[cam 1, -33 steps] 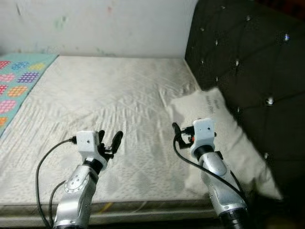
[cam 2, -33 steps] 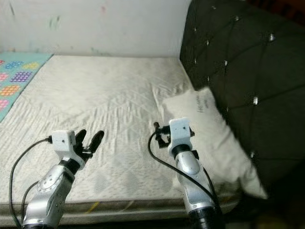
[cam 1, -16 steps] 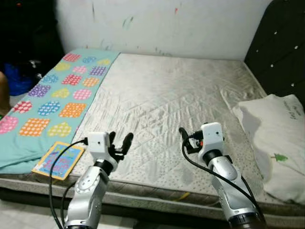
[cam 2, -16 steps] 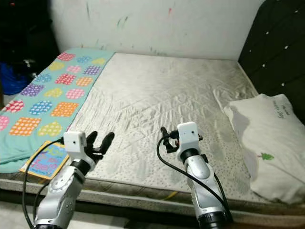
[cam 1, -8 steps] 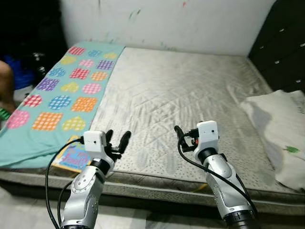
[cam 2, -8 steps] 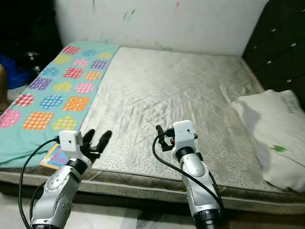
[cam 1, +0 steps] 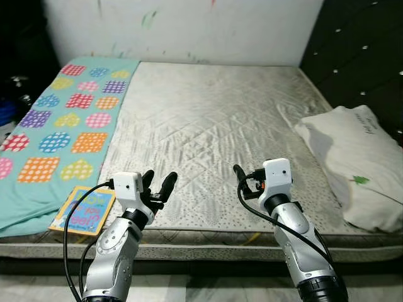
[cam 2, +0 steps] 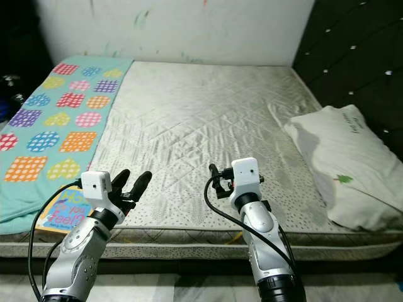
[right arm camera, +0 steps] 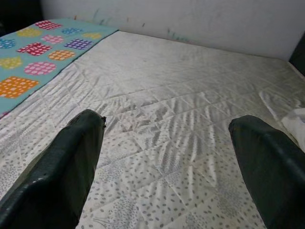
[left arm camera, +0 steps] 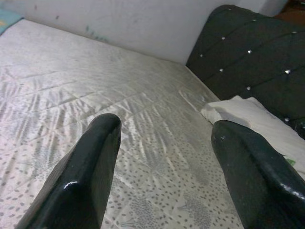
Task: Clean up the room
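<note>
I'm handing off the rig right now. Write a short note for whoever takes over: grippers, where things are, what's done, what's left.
Left gripper: open, holding nothing, over the mattress's near edge.
Right gripper: open, holding nothing, beside it.
Children's book: flat on the near corner of the patterned teal blanket, to the robot's left.
Pillow: by the dark headboard, right.
Done: nothing picked up yet.
Left: likely the book, then straighten the blanket and pillow.
</note>
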You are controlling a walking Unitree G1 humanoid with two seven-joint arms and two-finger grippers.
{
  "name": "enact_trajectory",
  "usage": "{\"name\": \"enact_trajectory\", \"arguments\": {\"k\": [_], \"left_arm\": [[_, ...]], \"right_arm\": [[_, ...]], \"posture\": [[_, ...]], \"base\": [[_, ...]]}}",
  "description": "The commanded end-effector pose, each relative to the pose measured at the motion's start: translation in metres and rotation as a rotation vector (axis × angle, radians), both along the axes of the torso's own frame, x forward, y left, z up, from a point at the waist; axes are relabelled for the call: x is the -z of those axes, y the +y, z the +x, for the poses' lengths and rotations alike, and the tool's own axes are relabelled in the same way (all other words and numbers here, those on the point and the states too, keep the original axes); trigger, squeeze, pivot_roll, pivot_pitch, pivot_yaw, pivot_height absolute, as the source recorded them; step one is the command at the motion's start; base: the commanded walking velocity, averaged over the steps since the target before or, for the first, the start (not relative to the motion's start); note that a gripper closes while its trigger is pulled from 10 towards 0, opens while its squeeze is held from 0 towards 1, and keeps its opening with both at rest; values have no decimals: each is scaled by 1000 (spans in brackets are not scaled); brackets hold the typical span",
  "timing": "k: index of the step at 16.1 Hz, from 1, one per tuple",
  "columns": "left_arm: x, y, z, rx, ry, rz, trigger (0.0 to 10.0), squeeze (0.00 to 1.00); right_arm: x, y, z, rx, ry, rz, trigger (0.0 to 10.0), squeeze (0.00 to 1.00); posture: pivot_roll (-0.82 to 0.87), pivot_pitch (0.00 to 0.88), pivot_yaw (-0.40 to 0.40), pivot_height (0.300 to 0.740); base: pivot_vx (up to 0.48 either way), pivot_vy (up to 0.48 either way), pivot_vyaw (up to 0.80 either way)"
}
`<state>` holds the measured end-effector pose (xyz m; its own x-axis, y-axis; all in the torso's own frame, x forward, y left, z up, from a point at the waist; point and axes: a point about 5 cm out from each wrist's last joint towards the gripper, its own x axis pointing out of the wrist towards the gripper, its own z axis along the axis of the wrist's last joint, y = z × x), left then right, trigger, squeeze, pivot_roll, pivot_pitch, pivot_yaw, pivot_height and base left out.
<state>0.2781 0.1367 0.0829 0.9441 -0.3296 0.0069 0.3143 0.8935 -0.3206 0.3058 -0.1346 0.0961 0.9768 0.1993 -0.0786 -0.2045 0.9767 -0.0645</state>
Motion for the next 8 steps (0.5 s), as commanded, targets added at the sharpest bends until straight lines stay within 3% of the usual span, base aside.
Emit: {"name": "enact_trajectory", "arguments": {"k": [1, 5, 8], "left_arm": [[-2, 1, 1, -1, -5, -1, 10000, 0], [-3, 0, 0, 19, -8, -14, 10000, 0], [-3, 0, -1, 24, -7, -17, 10000, 0]], "right_arm": [[-1, -1, 2, 7, -1, -6, 10000, 0], [-1, -2, 2, 15, 4, -4, 10000, 0], [0, -3, 1, 18, 6, -4, 10000, 0]], "posture": [[-53, 0, -31, 740], [-55, 0, -30, 740], [-56, 0, -27, 740]], "base": [[244, 0, 0], [265, 0, 0], [298, 0, -706]]}}
